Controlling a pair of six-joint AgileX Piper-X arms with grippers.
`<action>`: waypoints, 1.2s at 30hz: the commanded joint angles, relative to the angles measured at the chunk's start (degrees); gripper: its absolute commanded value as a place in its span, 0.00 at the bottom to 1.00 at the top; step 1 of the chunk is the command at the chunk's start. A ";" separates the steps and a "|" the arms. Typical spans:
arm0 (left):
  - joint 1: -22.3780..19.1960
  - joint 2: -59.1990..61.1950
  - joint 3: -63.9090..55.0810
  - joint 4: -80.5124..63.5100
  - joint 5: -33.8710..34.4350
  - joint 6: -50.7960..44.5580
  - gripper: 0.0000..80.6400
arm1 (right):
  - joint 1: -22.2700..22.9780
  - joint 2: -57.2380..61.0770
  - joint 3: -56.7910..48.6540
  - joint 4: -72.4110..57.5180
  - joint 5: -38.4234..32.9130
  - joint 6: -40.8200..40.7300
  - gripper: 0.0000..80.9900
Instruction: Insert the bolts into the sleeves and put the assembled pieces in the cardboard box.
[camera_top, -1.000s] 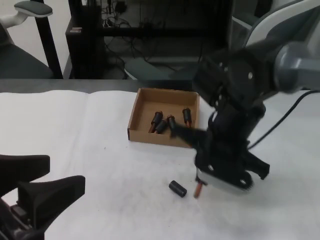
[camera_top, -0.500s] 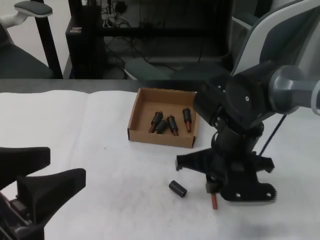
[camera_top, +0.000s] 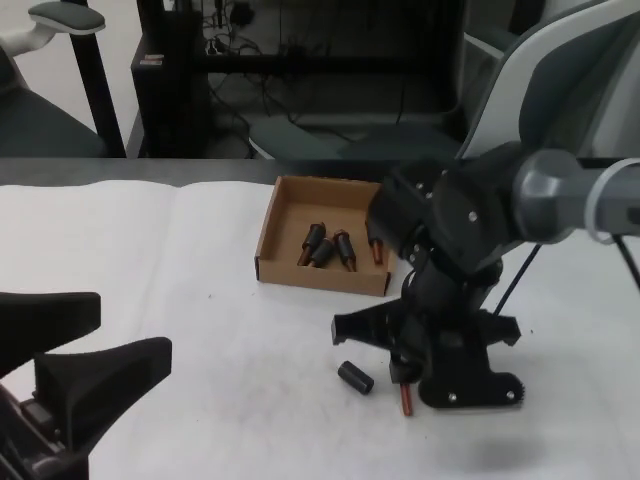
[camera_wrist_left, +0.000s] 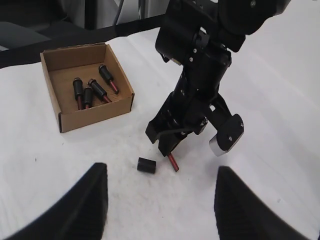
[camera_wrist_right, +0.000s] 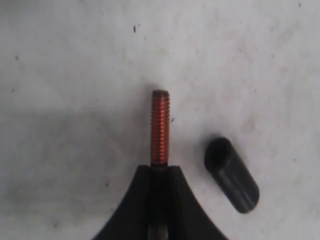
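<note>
Right gripper (camera_wrist_right: 160, 169) fingers pinched on the red threaded bolt (camera_wrist_right: 160, 125), low over the white bench (camera_top: 200, 300). Black sleeve (camera_wrist_right: 232, 174) lies just beside (not touching). Left gripper (camera_top: 130, 338) fingers spread wide, holding nothing. Four assembled pieces (camera_top: 322, 245) in the cardboard box (camera_top: 268, 225).

The high camera sat at the rear and looked forward and down over the white tabletop (camera_top: 150, 260) from a distance. The left wrist camera faced obliquely down from mid range, above the tabletop's near edge. The right wrist camera looked straight down from very close. All three shared the copper-red threaded bolt (camera_wrist_right: 160, 125) and the black cylindrical sleeve (camera_wrist_right: 232, 175). The first two also shared the brown cardboard box (camera_wrist_left: 95, 115).
</note>
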 joint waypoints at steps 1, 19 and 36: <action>-0.11 -0.54 -0.06 -0.77 -0.06 0.43 0.77 | 0.64 0.46 -0.05 0.34 -0.37 0.98 0.01; -0.11 -0.54 -0.06 -0.77 0.02 -0.66 0.77 | 0.70 -0.80 -0.05 0.44 -0.37 3.94 0.76; -0.11 -0.54 -0.06 -0.77 0.52 -18.77 0.77 | 2.69 -17.13 -0.05 -0.63 -1.71 82.40 0.76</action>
